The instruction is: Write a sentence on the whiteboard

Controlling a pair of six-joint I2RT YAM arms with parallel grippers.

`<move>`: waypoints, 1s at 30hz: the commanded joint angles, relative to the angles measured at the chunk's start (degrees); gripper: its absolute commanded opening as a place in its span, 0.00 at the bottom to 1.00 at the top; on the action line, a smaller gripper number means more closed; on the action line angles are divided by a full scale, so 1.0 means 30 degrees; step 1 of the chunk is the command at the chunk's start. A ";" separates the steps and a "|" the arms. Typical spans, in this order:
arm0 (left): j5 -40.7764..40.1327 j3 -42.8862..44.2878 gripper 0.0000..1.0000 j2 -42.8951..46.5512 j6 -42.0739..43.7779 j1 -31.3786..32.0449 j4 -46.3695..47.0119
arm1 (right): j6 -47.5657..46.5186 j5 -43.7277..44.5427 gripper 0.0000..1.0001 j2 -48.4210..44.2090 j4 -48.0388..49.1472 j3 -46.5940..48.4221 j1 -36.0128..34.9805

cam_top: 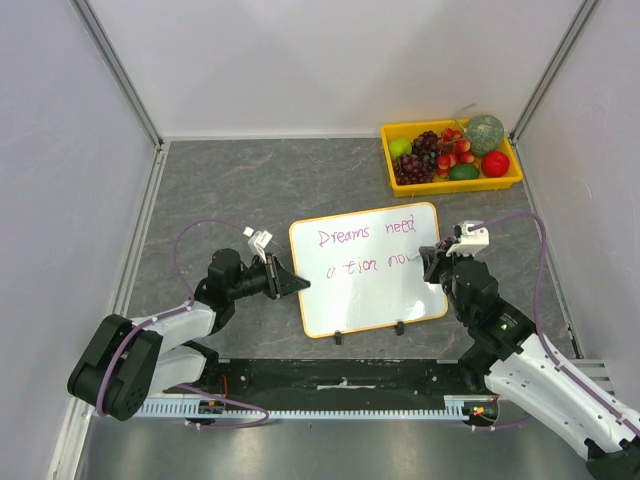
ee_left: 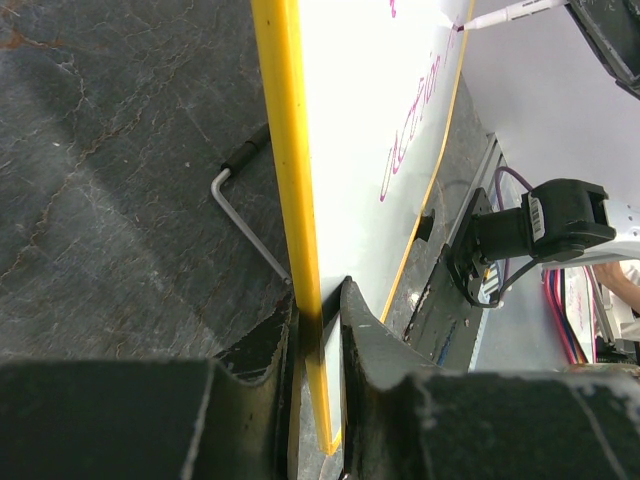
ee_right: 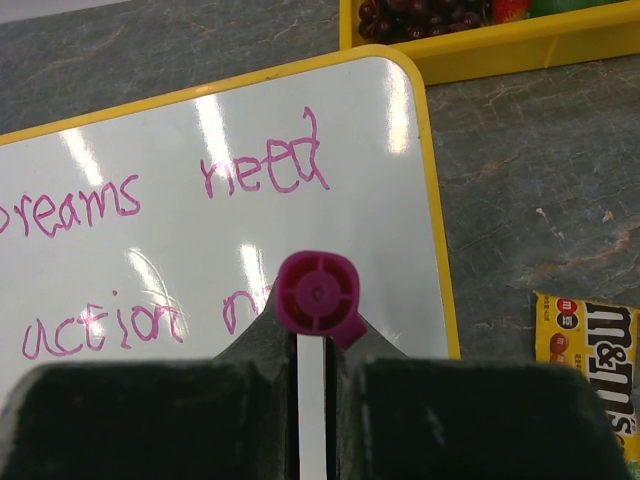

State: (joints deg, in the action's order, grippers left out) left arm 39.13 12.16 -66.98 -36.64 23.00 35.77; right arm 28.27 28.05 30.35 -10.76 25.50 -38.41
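Note:
The whiteboard (cam_top: pixel 365 270) stands tilted at the table's middle on two small black feet, with a thin yellow-orange frame. On it, in pink, is "Dreams need action no" and a last letter hidden by the right arm. My left gripper (cam_top: pixel 290 282) is shut on the board's left edge; in the left wrist view the frame (ee_left: pixel 290 150) runs between its fingertips (ee_left: pixel 320 300). My right gripper (cam_top: pixel 437 262) is at the board's right side, shut on a white marker with a pink end (ee_right: pixel 318 292). The marker's tip (ee_left: pixel 462 26) touches the board (ee_right: pixel 200 200) near the last word.
A yellow tray (cam_top: pixel 450 181) of fruit stands at the back right, close to the board's far corner. A yellow M&M's bag (ee_right: pixel 590 350) lies on the table right of the board. A bent metal support leg (ee_left: pixel 245 215) sticks out behind the board.

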 commanded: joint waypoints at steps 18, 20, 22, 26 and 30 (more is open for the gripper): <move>-0.1619 0.0047 0.02 -0.0203 0.1902 0.0037 -0.1171 | -0.0518 0.0552 0.00 0.0490 0.0308 0.0643 0.0002; -0.1619 0.0047 0.02 -0.0202 0.1902 0.0066 -0.1171 | -0.0459 0.0435 0.00 0.0401 0.0132 0.0525 0.0031; -0.1619 0.0047 0.02 -0.0231 0.1873 0.0066 -0.1171 | -0.0459 0.0317 0.00 0.0285 0.0015 0.0408 0.0031; -0.1590 0.0047 0.02 -0.0231 0.1844 0.0066 -0.1171 | -0.0401 0.0229 0.00 0.0080 -0.0278 0.0261 0.0031; -0.1590 0.0047 0.02 -0.0261 0.1873 0.0066 -0.1171 | -0.0342 0.0229 0.00 -0.0067 -0.0513 0.0115 0.0031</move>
State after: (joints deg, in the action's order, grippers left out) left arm 39.16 12.16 -66.98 -36.62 23.00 35.70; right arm 27.00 28.69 30.70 -11.46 26.63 -38.41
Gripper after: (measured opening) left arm 0.214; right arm 0.077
